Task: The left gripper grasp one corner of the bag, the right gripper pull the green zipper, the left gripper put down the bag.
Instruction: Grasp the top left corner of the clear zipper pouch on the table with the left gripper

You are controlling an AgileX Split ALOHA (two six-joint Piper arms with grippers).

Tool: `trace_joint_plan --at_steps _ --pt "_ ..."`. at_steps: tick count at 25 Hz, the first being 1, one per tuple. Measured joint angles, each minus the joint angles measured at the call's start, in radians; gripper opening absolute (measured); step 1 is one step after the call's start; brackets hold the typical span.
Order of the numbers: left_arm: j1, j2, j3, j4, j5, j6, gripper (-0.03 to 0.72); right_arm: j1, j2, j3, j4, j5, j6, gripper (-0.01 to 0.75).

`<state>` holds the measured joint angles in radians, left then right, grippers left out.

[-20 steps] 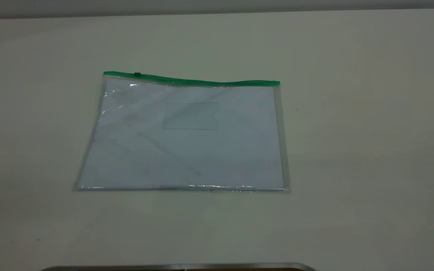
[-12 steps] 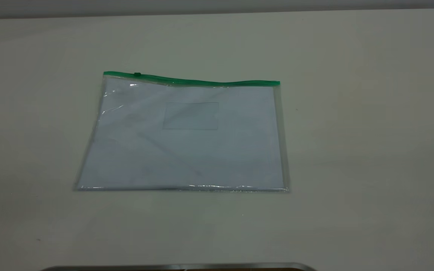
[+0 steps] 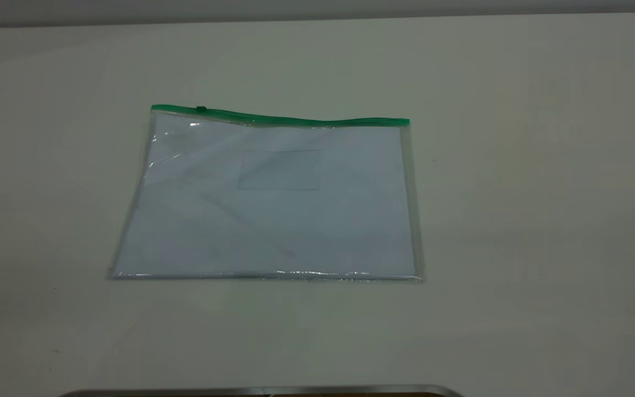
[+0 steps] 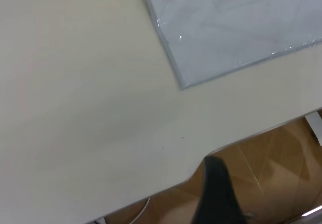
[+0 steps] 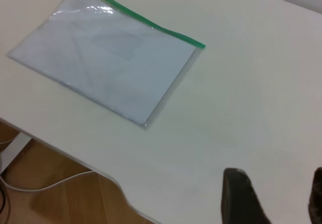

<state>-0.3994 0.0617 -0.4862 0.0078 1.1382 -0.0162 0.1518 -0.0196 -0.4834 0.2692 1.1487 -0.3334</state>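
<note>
The bag (image 3: 273, 204) lies flat on the white table, a clear pouch with white paper inside and a small card pocket (image 3: 279, 170). Its green zipper (image 3: 279, 118) runs along the far edge, with the darker slider tab (image 3: 201, 109) near the left end. The corner of the bag (image 3: 153, 108) beside that tab touches nothing. Neither gripper shows in the exterior view. In the left wrist view my left gripper (image 4: 217, 191) hangs past the table's near edge, away from the bag (image 4: 236, 27). My right gripper (image 5: 276, 183) is open over bare table, far from the bag (image 5: 105, 68) and zipper (image 5: 146, 20).
The white table (image 3: 516, 220) stretches wide on every side of the bag. A metal strip (image 3: 262, 390) lines its near edge. Wooden floor (image 4: 271, 173) shows beyond the table edge, and a white cable (image 5: 45, 183) lies on the floor below.
</note>
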Motion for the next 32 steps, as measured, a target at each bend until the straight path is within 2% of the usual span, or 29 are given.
trace_joint_plan --at_steps 17,22,27,32 --pt "0.0 0.0 0.0 0.005 0.0 -0.002 0.58 0.0 0.0 0.0 0.01 0.0 0.0 0.373" --pt "0.0 0.044 -0.036 0.118 -0.031 -0.076 0.58 0.0 0.0 -0.002 0.014 -0.019 0.02 0.38" --pt "0.0 0.203 -0.135 0.228 -0.07 -0.141 0.58 0.0 0.056 -0.059 -0.058 -0.068 0.157 0.478" --pt "0.0 0.432 -0.196 0.218 -0.232 -0.143 0.58 0.0 0.248 -0.08 -0.107 -0.116 0.205 0.579"
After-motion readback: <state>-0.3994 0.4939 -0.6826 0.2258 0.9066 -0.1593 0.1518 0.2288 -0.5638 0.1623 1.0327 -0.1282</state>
